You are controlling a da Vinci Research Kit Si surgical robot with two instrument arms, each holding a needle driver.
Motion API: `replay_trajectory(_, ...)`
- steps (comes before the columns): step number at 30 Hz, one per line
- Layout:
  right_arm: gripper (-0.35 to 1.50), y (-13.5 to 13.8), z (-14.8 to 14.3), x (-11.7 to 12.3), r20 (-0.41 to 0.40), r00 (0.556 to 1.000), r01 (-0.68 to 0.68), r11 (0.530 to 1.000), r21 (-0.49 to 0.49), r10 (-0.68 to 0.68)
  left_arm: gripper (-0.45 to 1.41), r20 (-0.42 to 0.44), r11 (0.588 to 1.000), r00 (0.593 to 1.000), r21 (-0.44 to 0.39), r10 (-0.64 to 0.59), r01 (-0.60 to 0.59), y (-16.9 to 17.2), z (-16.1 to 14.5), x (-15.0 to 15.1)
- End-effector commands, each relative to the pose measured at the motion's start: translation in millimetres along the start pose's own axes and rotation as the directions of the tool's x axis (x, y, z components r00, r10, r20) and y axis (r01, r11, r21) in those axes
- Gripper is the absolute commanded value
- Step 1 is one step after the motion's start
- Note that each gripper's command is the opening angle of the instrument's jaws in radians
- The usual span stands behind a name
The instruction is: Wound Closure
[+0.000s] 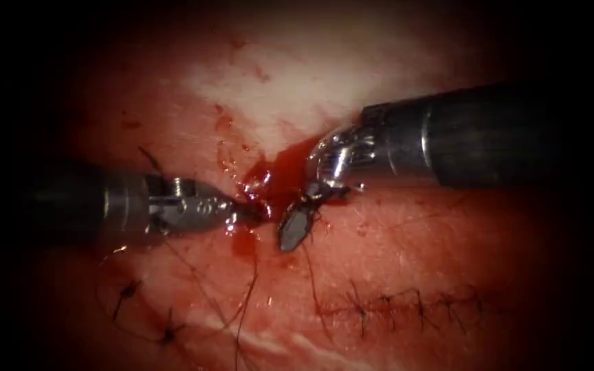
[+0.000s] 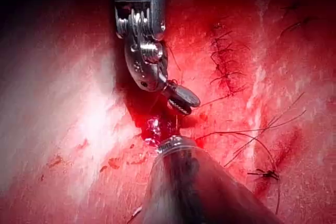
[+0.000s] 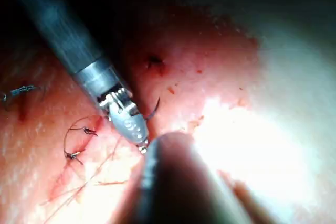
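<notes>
– Resting in the red fluid (image 1: 284, 172) at the cut, the left end effector (image 1: 245, 211) is seen; its hold cannot be told.
– The right end effector (image 1: 295, 228) is seen slightly parted, empty (the needle (image 3: 154, 109) curves beside the left one).

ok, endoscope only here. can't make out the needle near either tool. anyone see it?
Observer: Right wrist view has a dark curved needle close beside the left tool, by its wrist joint. Can't tell if it's held or in the tissue.
Operator: and the right tool, holding anything?
Observer: In the left wrist view a thread runs from the right tool toward the finished stitches. Grip unclear.
</notes>
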Motion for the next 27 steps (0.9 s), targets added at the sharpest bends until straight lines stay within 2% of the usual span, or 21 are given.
replay_trajectory(1, 0.27, 0.3, 1.0, 0.7, 0.013, 1.000, -0.017, 1.000, -0.008, 0.017, -0.45, -0.001, 1.000, 1.000, -0.003, -0.001, 0.001, 0.5, 0.7, 0.0)
replay_trajectory(5, 0.34, 0.5, 1.9, 0.5, 0.048, 0.995, -0.087, 0.994, -0.061, 0.090, -0.45, 0.004, 1.000, 1.000, -0.009, -0.003, 0.003, 0.9, 0.3, 0.2)
replay_trajectory(7, 0.51, 0.7, 2.3, 0.4, 0.078, 0.990, -0.108, 0.990, -0.095, 0.116, -0.45, 0.003, 1.000, 1.000, -0.013, -0.004, 0.004, 1.1, 0.1, 0.3)
replay_trajectory(10, 0.54, 1.0, 2.9, 0.2, 0.116, 0.980, -0.147, 0.980, -0.133, 0.163, -0.45, 0.006, 1.000, 1.000, -0.016, -0.005, 0.005, 1.2, 0.0, 0.4)
replay_trajectory(18, 0.49, 1.8, 2.6, 0.2, 0.163, 0.953, -0.215, 0.949, -0.231, 0.255, -0.45, 0.010, 1.000, 1.000, -0.021, -0.004, 0.004, 1.7, -0.3, 0.3)
replay_trajectory(27, 0.34, 2.0, 4.5, -1.0, 0.206, 0.919, -0.284, 0.928, -0.243, 0.335, -0.45, 0.015, 1.000, 1.000, -0.027, -0.001, 0.002, 1.8, -0.6, 0.0)
